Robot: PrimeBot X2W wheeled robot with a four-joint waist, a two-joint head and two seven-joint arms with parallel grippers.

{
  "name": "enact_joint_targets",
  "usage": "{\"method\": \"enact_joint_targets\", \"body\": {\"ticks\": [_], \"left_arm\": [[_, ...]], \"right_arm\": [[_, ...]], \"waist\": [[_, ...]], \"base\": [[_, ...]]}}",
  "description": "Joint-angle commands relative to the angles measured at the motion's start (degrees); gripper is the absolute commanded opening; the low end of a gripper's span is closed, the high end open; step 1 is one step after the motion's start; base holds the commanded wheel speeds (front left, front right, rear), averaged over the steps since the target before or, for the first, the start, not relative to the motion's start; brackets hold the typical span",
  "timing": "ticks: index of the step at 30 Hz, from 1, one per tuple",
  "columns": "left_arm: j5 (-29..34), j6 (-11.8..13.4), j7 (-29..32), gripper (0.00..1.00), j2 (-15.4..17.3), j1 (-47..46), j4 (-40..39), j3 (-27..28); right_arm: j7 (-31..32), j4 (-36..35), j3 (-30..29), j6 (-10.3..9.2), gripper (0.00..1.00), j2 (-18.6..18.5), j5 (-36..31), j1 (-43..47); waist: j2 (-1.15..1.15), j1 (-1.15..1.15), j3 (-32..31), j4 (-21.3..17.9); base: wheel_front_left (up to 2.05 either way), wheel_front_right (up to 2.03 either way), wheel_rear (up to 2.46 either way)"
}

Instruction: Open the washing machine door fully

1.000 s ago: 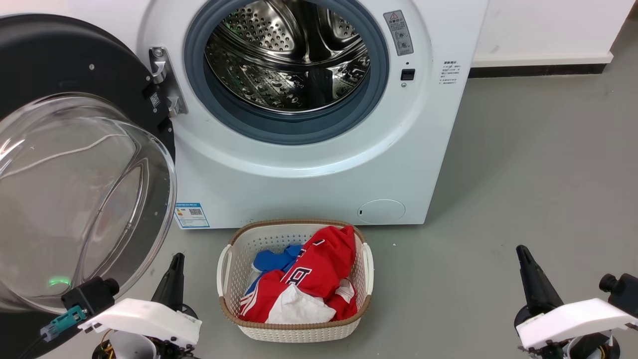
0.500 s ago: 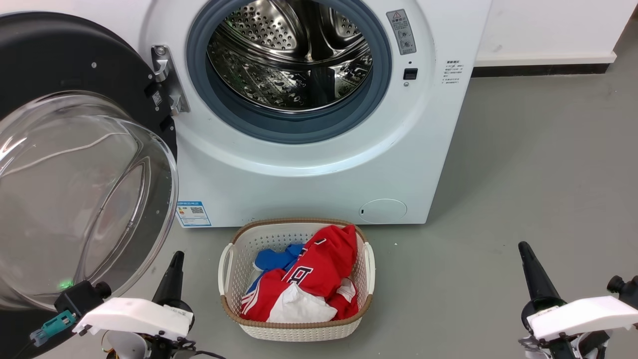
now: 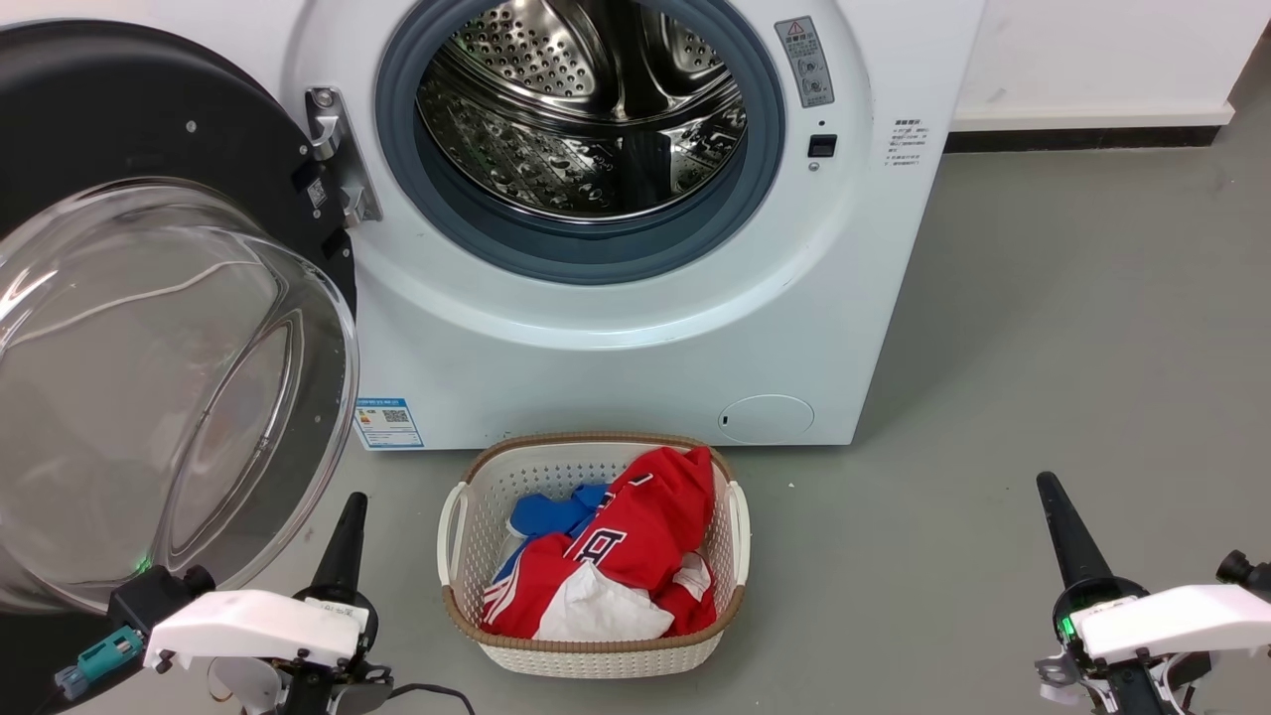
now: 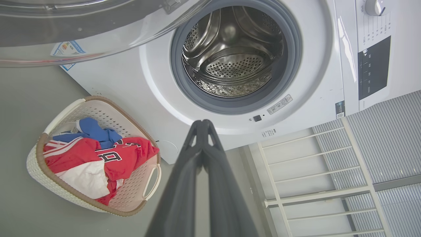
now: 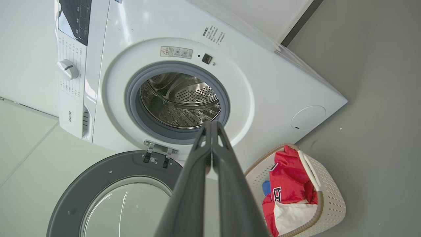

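The white washing machine (image 3: 635,338) fills the top of the head view, its steel drum (image 3: 586,109) exposed inside a grey rubber ring. The washing machine door (image 3: 149,328) hangs swung out wide to the left on its metal hinge (image 3: 333,149), black rim and clear glass bowl facing me. My left gripper (image 3: 353,501) is shut and empty, low beside the door's lower edge and apart from it. My right gripper (image 3: 1048,487) is shut and empty over bare floor at the lower right. Both wrist views look at the drum (image 4: 232,56) (image 5: 179,98) past shut fingertips.
A white laundry basket (image 3: 594,650) with red, blue and white clothes stands on the grey floor in front of the machine, between my two arms. A white rack (image 4: 315,171) stands beside the machine in the left wrist view. A dark baseboard (image 3: 1082,139) runs along the wall at right.
The head view has drifted slightly, so the machine and basket sit a little further right. Both arms have stayed at about the same height in the picture. The door stays at the same angle.
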Motion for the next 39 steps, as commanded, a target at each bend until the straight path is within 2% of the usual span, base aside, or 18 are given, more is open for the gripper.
{"method": "enact_joint_targets", "body": {"ticks": [1,39], "left_arm": [[-1.01,-0.61,0.15,0.00,-0.08,-1.37,-0.24,0.57],[-16.12,-4.65,3.72,0.00,-4.45,-2.42,2.24,5.95]], "right_arm": [[0.27,-0.17,-0.14,0.01,0.00,-0.05,1.46,-1.45],[1.88,3.23,-1.18,0.00,0.00,-0.03,21.43,-3.64]], "waist": [[0.00,0.00,0.01,0.02],[0.00,0.00,0.37,0.72]], "base": [[0.00,0.00,0.00],[0.00,0.00,0.00]]}}
